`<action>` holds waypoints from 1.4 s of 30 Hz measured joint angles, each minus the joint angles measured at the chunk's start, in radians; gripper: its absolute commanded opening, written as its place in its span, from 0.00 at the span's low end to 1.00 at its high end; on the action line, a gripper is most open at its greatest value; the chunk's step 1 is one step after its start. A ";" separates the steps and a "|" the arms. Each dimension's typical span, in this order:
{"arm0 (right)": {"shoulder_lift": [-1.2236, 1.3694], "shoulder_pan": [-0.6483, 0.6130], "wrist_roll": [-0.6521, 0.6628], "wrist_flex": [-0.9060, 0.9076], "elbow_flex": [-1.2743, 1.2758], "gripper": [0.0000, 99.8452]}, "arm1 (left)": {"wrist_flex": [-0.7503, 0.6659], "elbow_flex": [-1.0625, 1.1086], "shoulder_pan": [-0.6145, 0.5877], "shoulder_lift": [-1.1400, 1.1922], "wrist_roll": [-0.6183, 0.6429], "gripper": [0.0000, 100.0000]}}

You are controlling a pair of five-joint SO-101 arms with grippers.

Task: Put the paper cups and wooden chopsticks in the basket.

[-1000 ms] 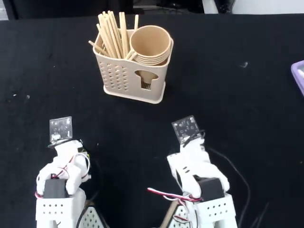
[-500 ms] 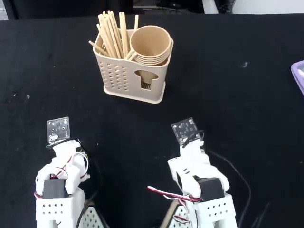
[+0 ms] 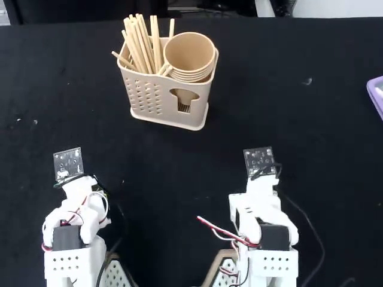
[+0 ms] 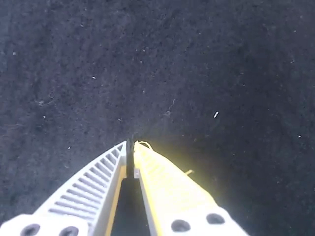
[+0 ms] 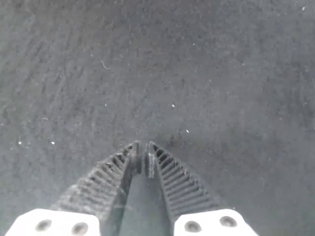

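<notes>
A beige perforated basket (image 3: 161, 100) stands at the back middle of the black table. Several wooden chopsticks (image 3: 141, 43) stick up from its left half, and a stack of paper cups (image 3: 189, 55) sits in its right half. Both arms are folded back at the near edge, far from the basket. My left gripper (image 4: 132, 144) is shut with nothing in it, over bare black cloth. My right gripper (image 5: 142, 146) is shut too, fingertips together, holding nothing.
A purple object (image 3: 377, 92) pokes in at the table's right edge. Cables (image 3: 215, 230) trail beside the base of the arm at the near right. Black cloth (image 3: 299, 131) stretches between the arms and the basket.
The arm at the near right has swung to the right and pulled back. The arm at the near left has shifted slightly to the left. Basket, cups and chopsticks have not moved.
</notes>
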 measured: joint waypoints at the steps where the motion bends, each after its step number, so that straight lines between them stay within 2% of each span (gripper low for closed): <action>1: 0.000 -0.003 0.000 0.000 0.000 0.03 | 0.000 0.000 0.000 0.000 0.000 0.03; 42: 0.000 -0.015 0.000 0.000 0.000 0.03 | 0.000 0.000 -0.006 -0.003 0.000 0.03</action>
